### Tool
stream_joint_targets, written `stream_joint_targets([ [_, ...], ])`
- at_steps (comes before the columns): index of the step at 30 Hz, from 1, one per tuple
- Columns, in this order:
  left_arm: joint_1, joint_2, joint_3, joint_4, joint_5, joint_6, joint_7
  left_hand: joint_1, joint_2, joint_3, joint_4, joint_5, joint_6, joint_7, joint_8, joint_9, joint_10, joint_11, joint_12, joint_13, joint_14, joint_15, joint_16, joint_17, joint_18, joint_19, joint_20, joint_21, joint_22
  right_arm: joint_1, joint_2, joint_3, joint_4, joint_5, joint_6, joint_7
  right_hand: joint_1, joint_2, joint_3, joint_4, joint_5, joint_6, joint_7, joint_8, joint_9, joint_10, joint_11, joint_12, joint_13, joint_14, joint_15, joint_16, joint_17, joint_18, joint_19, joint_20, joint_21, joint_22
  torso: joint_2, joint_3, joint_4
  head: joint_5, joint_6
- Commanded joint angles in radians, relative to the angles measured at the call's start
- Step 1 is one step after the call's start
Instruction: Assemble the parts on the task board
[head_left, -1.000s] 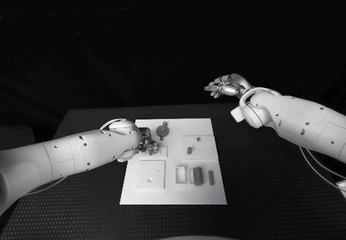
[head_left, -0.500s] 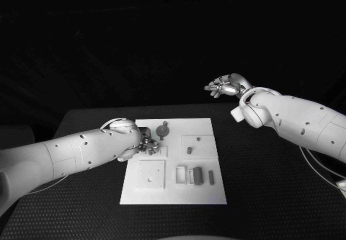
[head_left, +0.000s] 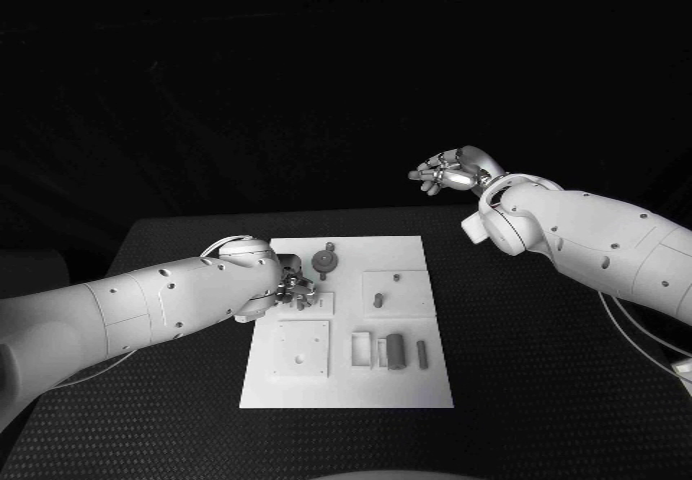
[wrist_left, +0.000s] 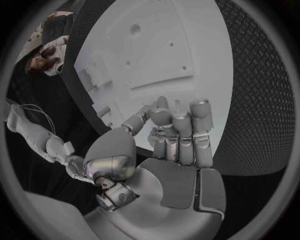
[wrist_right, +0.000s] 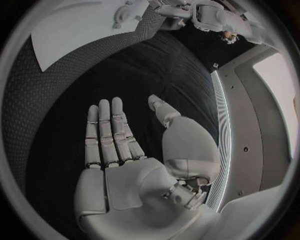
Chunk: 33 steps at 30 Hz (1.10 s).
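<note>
The white task board (head_left: 346, 375) lies in the middle of the black table. On it are grey parts: a round piece with a stem (head_left: 327, 261), a short peg (head_left: 378, 299), a block (head_left: 395, 351) and a thin pin (head_left: 423, 354). My left hand (head_left: 296, 288) hovers low over the board's left edge, fingers bent together and thumb close to them (wrist_left: 175, 135). Whether anything is pinched there is hidden. My right hand (head_left: 454, 170) is raised beyond the board's far right corner, its palm flat and fingers straight (wrist_right: 112, 145), holding nothing.
A square plate (head_left: 304, 348) and a rectangular frame (head_left: 361, 347) sit on the board's near half. The board (wrist_left: 162, 55) shows holes and recesses beyond my left fingers. Black table (head_left: 548, 380) surrounds the board on all sides.
</note>
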Motion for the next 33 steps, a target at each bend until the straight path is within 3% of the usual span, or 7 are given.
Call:
stream_joint_targets([
  [1, -0.012, -0.001, -0.009, -0.003, -0.001, 0.037, -0.029, 0.022, 0.010, -0.001, 0.007, 0.000, 0.003, -0.001, -0.006, -0.001, -0.008, 0.001, 0.006, -0.001, 0.000, -0.009, 0.005, -0.001, 0.042, 0.001, -0.006, 0.001, 0.018, 0.000, 0.000, 0.000, 0.002, 0.001, 0.011, 0.008, -0.007, -0.001, -0.001, 0.006, 0.000, 0.010, 0.034, 0.003, -0.001, -0.113, 0.039, 0.004, -0.001, -0.003, 0.005, -0.006, 0.001, -0.007, -0.008, 0.001, -0.007, 0.001, 0.000, -0.0004, 0.0001, 0.000, 0.000],
  [10, -0.012, -0.002, -0.009, -0.005, -0.023, 0.034, -0.033, 0.005, -0.036, -0.014, 0.038, -0.034, 0.003, -0.001, -0.006, 0.001, -0.008, 0.001, 0.008, -0.003, 0.001, -0.011, 0.008, -0.004, 0.043, 0.004, -0.008, 0.000, 0.017, 0.000, -0.001, 0.000, 0.001, 0.008, 0.008, 0.011, -0.011, -0.003, -0.003, 0.011, 0.000, 0.007, 0.035, 0.002, -0.003, -0.113, 0.039, 0.005, -0.002, -0.003, 0.005, -0.007, 0.002, -0.007, -0.008, 0.002, -0.008, 0.002, 0.000, -0.0004, -0.0002, 0.000, 0.000],
  [15, -0.012, -0.003, -0.009, -0.004, -0.020, 0.036, -0.031, -0.022, -0.022, -0.024, 0.063, -0.034, 0.001, -0.001, -0.007, 0.002, -0.009, 0.001, 0.009, -0.003, -0.001, -0.012, 0.009, -0.006, 0.042, 0.001, -0.008, -0.001, 0.018, 0.000, -0.006, 0.000, 0.001, 0.008, 0.008, 0.009, -0.013, -0.006, -0.003, 0.014, 0.000, 0.006, 0.035, 0.002, -0.003, -0.113, 0.039, 0.005, -0.003, -0.003, 0.005, -0.008, 0.003, -0.007, -0.008, 0.002, -0.008, 0.002, 0.000, -0.0006, 0.0006, 0.002, -0.002],
  [33, -0.012, -0.001, -0.009, -0.008, -0.018, 0.024, -0.028, -0.047, -0.048, -0.034, 0.073, -0.037, -0.002, -0.001, -0.008, 0.003, -0.011, 0.001, 0.010, -0.003, -0.003, -0.013, 0.011, -0.007, 0.044, 0.000, -0.010, -0.002, 0.018, 0.000, -0.003, 0.000, 0.000, 0.010, 0.010, 0.010, -0.014, -0.007, -0.003, 0.017, 0.000, 0.005, 0.035, 0.002, -0.004, -0.114, 0.039, 0.005, -0.003, -0.003, 0.005, -0.008, 0.004, -0.007, -0.008, 0.002, -0.009, 0.003, 0.000, -0.0004, -0.0001, -0.001, 0.002],
])
